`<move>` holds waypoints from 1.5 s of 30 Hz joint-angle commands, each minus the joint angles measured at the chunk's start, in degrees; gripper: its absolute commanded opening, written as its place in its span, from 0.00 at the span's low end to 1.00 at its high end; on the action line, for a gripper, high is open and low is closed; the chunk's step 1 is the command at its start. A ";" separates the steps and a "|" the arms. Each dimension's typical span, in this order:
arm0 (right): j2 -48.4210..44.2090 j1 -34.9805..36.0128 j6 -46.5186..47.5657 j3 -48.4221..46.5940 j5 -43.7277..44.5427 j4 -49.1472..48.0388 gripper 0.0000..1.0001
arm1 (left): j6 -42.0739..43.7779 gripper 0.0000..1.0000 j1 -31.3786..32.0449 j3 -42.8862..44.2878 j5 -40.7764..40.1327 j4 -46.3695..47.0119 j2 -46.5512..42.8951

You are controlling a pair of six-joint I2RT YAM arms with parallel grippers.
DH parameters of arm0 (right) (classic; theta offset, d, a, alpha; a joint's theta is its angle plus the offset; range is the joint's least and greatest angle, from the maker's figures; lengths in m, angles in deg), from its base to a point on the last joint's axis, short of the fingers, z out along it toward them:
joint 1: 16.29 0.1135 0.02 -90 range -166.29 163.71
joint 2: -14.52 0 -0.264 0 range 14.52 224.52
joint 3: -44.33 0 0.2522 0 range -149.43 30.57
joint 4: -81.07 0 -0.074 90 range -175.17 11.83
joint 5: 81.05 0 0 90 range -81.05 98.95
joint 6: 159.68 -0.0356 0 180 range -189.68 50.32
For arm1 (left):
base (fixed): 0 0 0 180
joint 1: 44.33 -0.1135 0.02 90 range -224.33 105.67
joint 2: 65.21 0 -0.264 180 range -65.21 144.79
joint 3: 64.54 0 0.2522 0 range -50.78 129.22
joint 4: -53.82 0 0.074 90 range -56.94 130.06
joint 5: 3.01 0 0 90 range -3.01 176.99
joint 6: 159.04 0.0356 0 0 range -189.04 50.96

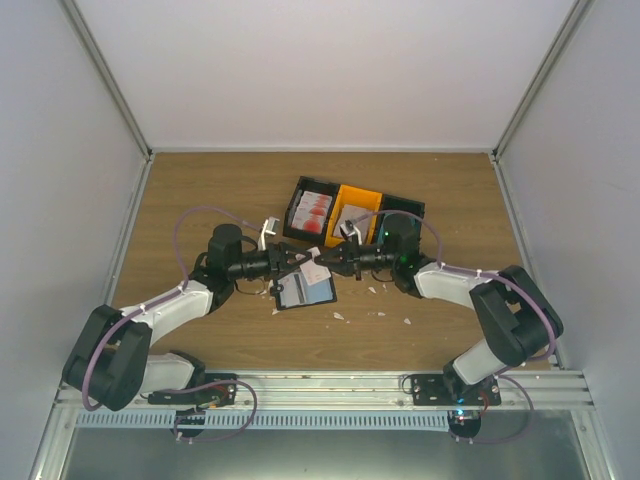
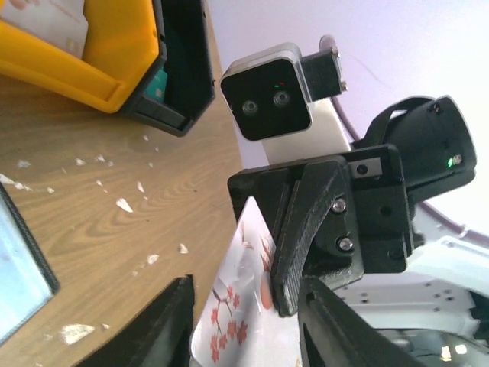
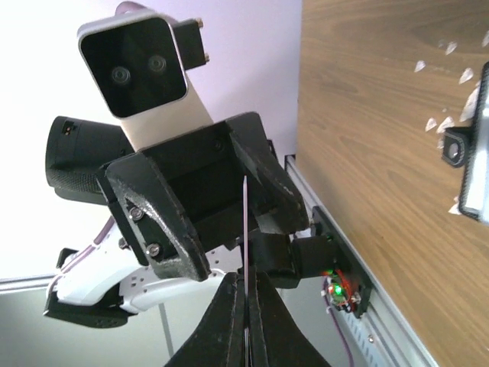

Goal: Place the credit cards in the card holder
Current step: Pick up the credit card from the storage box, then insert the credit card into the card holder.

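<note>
While the right claw [image 3: 246,298] pinches the red-and-white credit card [image 2: 229,321] tight at mid-frame, the left claw [image 2: 246,306] stands apart around its other end. The card holder [image 1: 305,292] lies open on the bench [image 1: 200,190] just below.

Edge-on card [image 3: 245,218], probably, in right pincer [image 3: 246,281]

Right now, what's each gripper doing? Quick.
Left gripper: open, fingers either side of the credit card, not clamped on it.
Right gripper: shut on the credit card.
</note>
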 commanded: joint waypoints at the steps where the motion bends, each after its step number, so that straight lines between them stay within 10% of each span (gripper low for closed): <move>1: -0.36 1.11 -5.54 1.25 -1.89 -8.64 0.01 | -4.10 0.34 -0.29 -0.51 2.79 5.52 -0.64; 7: 0.79 1.45 -5.53 2.29 -1.57 -11.62 0.10 | -5.44 0.00 -0.28 -0.89 3.27 6.19 -0.19; 13: 1.51 1.47 5.12 3.20 -1.66 -14.80 0.27 | -4.61 0.00 -0.38 -1.25 3.60 5.77 0.52; 19: 1.32 1.46 15.64 3.63 -2.89 -8.85 0.03 | -3.63 0.00 -0.69 -1.22 3.85 5.22 1.48; 27: 2.03 1.37 28.85 2.36 9.66 7.46 0.01 | 8.36 0.51 -0.84 -1.09 -8.08 -12.04 -0.41; 34: 10.67 3.37 32.58 -0.11 19.34 8.18 0.00 | 15.44 0.53 -0.73 -7.08 -24.44 -27.03 -6.85; 45: 19.25 4.69 35.53 -4.26 22.36 7.28 0.00 | 15.44 0.41 -0.78 -11.11 -24.94 -22.25 -1.26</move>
